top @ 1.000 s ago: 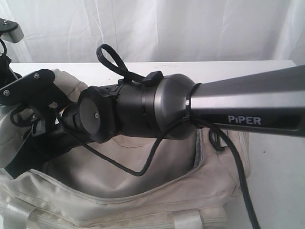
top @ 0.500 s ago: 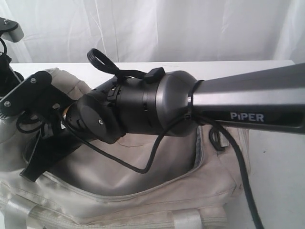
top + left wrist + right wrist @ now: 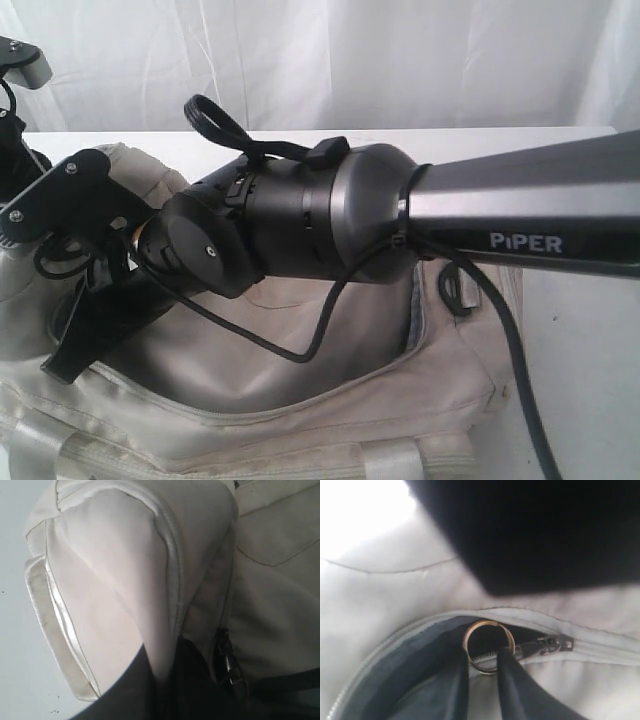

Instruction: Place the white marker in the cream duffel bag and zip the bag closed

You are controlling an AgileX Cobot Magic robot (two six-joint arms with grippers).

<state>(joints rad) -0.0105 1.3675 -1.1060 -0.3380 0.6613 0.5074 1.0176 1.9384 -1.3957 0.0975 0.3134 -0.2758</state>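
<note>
The cream duffel bag [image 3: 300,400] looks unchanged since before: right fingers [image 3: 512,690] are at its zip ring [image 3: 489,652]; left fingers [image 3: 195,690] unreadable.

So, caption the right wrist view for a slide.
Right gripper at the gold zip ring of the partly open bag.

- The dark grey metal right arm [image 3: 330,225] fills the middle of the exterior view, hiding much of the soft cream fabric duffel bag [image 3: 300,400]; the bottom edge cuts off its lower part.
- The left gripper [image 3: 162,680] is a dark blur cut by the left wrist view's edge; its grip is unreadable.
- The right gripper [image 3: 486,669] shows only blurred black fingers [image 3: 515,695] at the small gold metal ring [image 3: 487,622]; whether they clamp it is unclear.
</note>
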